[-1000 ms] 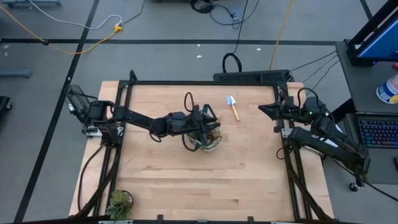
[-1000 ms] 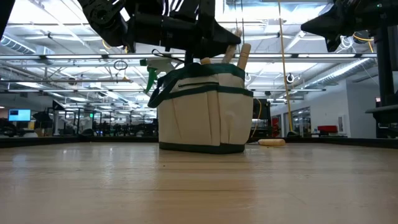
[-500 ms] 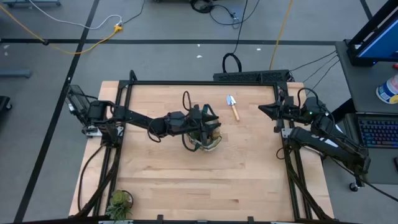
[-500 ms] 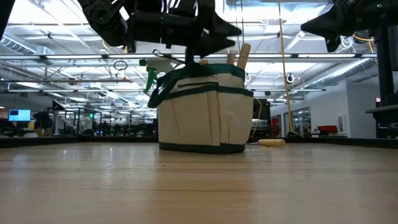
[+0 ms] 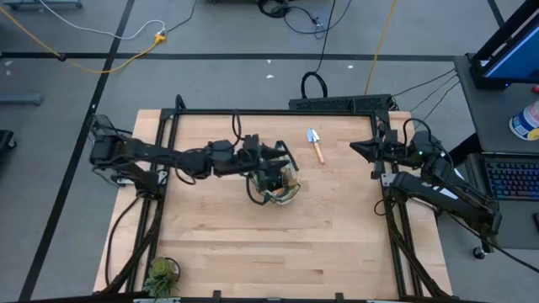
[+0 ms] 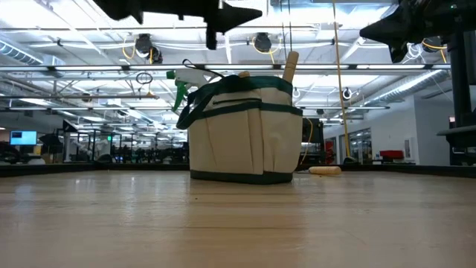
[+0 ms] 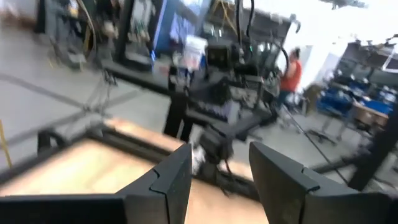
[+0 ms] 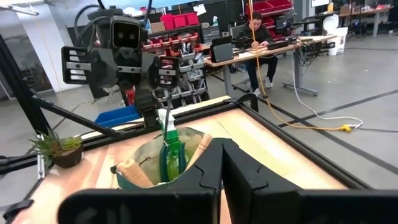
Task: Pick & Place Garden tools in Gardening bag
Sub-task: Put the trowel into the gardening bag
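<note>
The beige gardening bag (image 5: 274, 182) with green trim stands on its base mid-table; it also shows in the low view (image 6: 245, 138) and the right wrist view (image 8: 140, 168). A green spray bottle (image 6: 182, 83) and wooden handles (image 6: 290, 64) stick out of its top. A small metal trowel with a wooden handle (image 5: 316, 145) lies flat on the table to the far right of the bag. My left gripper (image 5: 280, 156) hovers above the bag's far-left rim, roughly level, open and empty (image 7: 217, 168). My right gripper (image 5: 354, 148) waits shut at the table's right edge.
A small potted plant (image 5: 162, 273) stands at the near left corner. A black frame (image 5: 278, 112) runs round the table. Bare wood lies near and to the right of the bag. A person sits at a desk in the room beyond (image 8: 256, 37).
My left gripper has risen out of the bag's mouth, drawn back a little toward the table's left edge and stayed about level. The bag has stayed where it was.
</note>
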